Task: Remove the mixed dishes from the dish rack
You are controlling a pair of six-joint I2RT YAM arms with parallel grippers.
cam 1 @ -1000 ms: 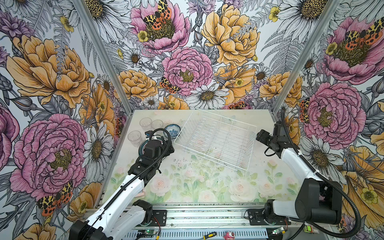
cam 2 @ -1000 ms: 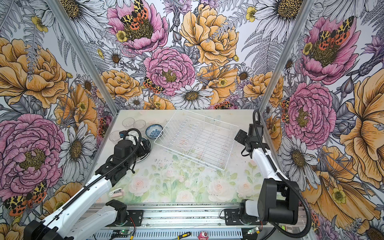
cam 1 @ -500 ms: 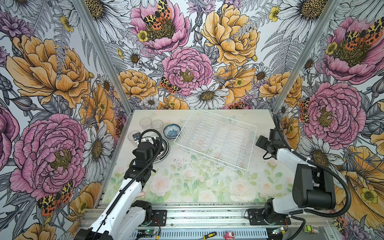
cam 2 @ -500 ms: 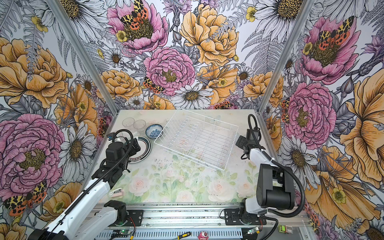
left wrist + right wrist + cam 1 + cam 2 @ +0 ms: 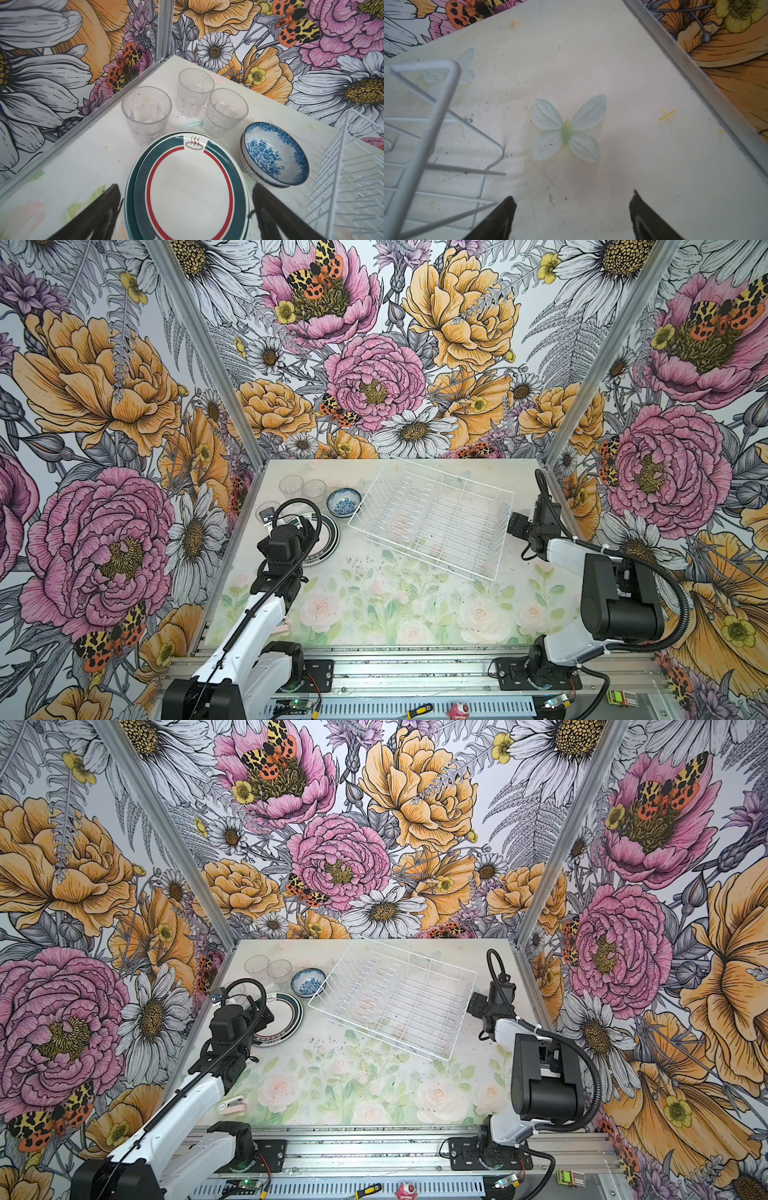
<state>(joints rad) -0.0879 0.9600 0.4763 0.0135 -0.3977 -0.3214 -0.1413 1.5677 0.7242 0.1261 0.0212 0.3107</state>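
**Zero dishes left in the rack; both arms pull back**

1. Rack status. No dish shows in the rack (image 5: 419,551). It lies askew at the far middle of the table (image 5: 374,614), and its slots stand bare in both top views.

2. Dish location. All dishes stand on the table left of the rack. The plates (image 5: 187,187) lie stacked flat. The bowls (image 5: 274,153) sit nested just beside them. Three tumblers (image 5: 146,112) stand upright behind, near the far left corner.

3. Change. Within the last second the left gripper (image 5: 186,189) has drawn back from over the plates toward its base, uncovering most of the stack. Its fingers (image 5: 99,214) stand wide apart and hold nothing. The right arm has folded back. The right gripper (image 5: 573,196) hangs just beside the rack's right corner over bare table, its fingers (image 5: 496,220) spread and empty.

4. Meaning. The last placement appears finished and the unloading looks complete. Only a return of both arms to rest seems left.
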